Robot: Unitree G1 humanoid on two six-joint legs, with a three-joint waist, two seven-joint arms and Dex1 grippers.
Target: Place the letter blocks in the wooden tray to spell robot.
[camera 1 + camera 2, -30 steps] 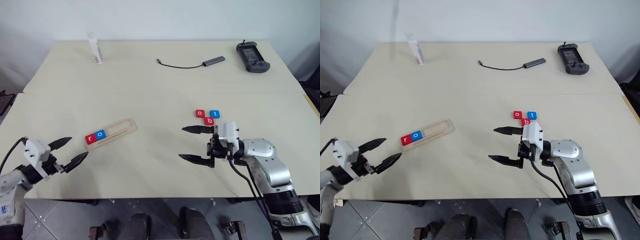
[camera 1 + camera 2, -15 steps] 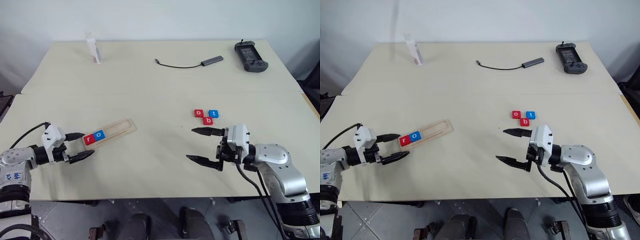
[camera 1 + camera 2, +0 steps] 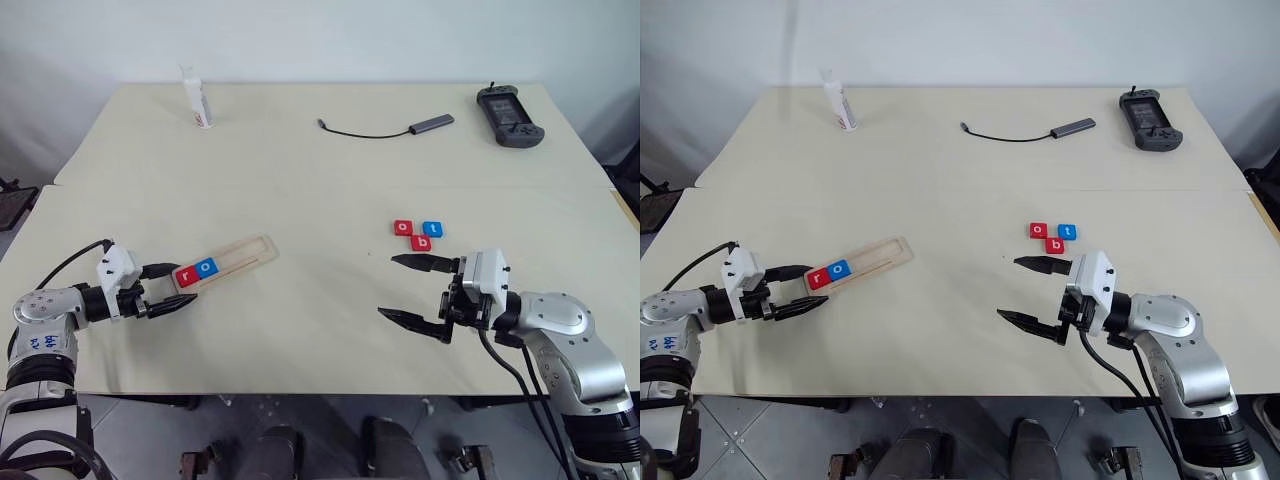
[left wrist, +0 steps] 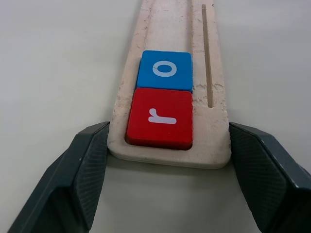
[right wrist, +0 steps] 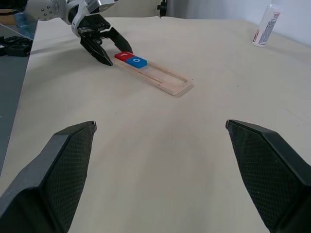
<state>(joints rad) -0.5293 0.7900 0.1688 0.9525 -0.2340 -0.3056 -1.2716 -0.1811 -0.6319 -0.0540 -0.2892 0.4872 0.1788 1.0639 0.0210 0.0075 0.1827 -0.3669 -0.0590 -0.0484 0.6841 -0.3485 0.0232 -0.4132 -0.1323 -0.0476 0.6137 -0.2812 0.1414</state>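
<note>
Since the earlier frame the left tool [image 3: 172, 288] has swung in from the worktop's near edge to the end of the wooden tray [image 3: 245, 257], while the right tool [image 3: 417, 291] has drifted only slightly.

Left eye view: the tray lies slanted on the worktop [image 3: 320, 170], with the red r block [image 3: 187, 274] and blue o block [image 3: 205, 267] side by side at its near end. The 3 remaining blocks, red o [image 3: 402, 227], blue t [image 3: 432, 228] and red b [image 3: 422, 242], cluster well apart from the tray, just beyond the right tool. A tube [image 3: 197, 98], a cable [image 3: 385, 127] and a handheld controller [image 3: 510, 103] sit at the far side.

Left wrist view: the left tool's fingers [image 4: 73, 182] straddle the tray's end, closing onto both its sides.

Right wrist view: the right tool's fingers [image 5: 63, 165] stand wide and released, empty.

2 of 5 letters seem placed. The left tool looks set to steady or shift the tray; next, the b block probably needs picking up and seating beside the o.
</note>
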